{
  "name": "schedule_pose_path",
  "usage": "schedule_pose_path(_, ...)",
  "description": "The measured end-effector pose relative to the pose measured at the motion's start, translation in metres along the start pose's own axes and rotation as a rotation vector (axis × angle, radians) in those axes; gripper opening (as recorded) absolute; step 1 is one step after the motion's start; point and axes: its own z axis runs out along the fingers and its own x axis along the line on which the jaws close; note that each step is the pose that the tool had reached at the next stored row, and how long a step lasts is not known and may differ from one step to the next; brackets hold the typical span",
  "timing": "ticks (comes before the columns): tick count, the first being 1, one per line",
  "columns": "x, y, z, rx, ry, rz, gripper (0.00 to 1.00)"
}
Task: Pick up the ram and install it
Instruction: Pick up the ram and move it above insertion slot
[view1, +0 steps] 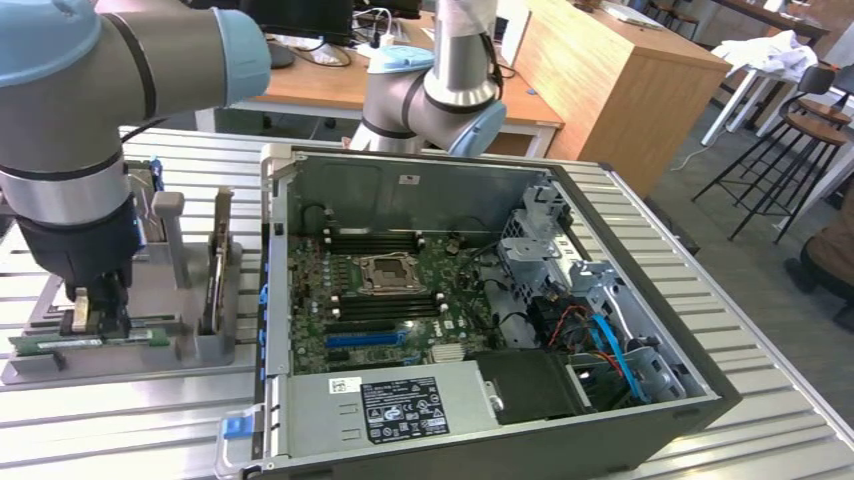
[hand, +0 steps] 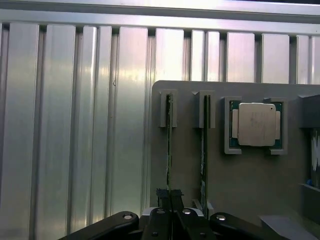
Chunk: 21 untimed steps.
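The ram (view1: 150, 338) is a thin green stick standing on edge in a grey holder (view1: 200, 350) at the exterior view's left. My gripper (view1: 100, 318) comes straight down over it, shut on the ram's top edge. In the wrist view the ram (hand: 169, 150) shows edge-on, running from its end post to the gripper (hand: 170, 196), whose fingers (hand: 161, 195) pinch it. A twin stick (hand: 204, 150) stands parallel in the neighbouring slot of the grey holder (hand: 250, 180).
A silver processor (hand: 256, 125) lies in a recess of the holder beside the twin stick. The open computer case (view1: 674, 330) lies at the exterior view's right, with its motherboard (view1: 320, 300), black slot rails (view1: 387, 243) and a blue slot (view1: 367, 340). Upright holder posts (view1: 167, 215) stand close behind the gripper.
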Motion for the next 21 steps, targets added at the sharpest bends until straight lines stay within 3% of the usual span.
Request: schedule_pose_path(21, -0.001, 0.0033, -0.08, 0.0, -0.0001, 0.001, 0.12)
